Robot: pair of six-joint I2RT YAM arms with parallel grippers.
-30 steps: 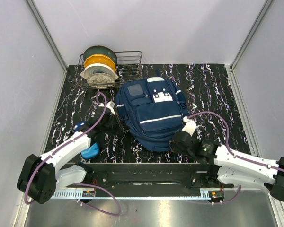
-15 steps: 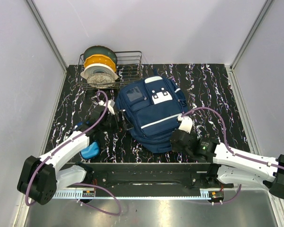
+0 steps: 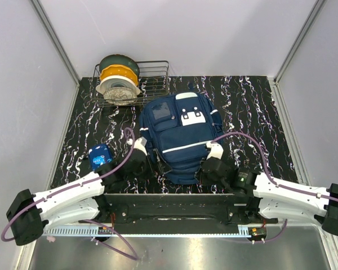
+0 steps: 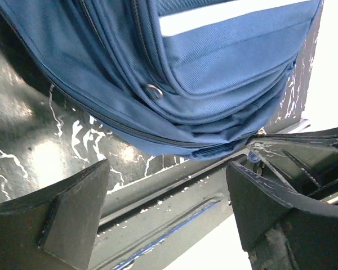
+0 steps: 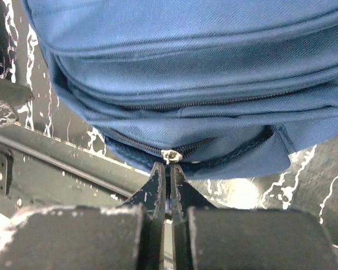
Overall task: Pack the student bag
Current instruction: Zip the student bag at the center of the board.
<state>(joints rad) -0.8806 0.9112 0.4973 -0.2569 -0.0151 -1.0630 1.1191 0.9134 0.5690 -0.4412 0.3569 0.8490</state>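
The student bag [image 3: 180, 132], navy blue with white patches, lies flat in the middle of the black marbled table, its bottom toward the arms. My right gripper [image 5: 169, 169] is at the bag's near edge, shut on the small metal zipper pull [image 5: 170, 155] of the lowest zipper. In the top view the right gripper [image 3: 210, 164] touches the bag's near right corner. My left gripper [image 4: 169, 197] stands wide open just off the bag's [image 4: 203, 67] near left corner, with nothing between its fingers [image 4: 62, 219]. In the top view the left gripper [image 3: 137, 160] sits beside the bag.
A wire basket [image 3: 155, 79] at the back left holds plates and bowls. A small blue object [image 3: 99, 153] lies on the table left of my left arm. A black metal rail [image 3: 169, 202] runs along the table's near edge.
My left gripper opened, let go at the bag's left side and drew back toward the near edge, uncovering the blue object. The right gripper, still shut, shifted left with the bag's near edge.
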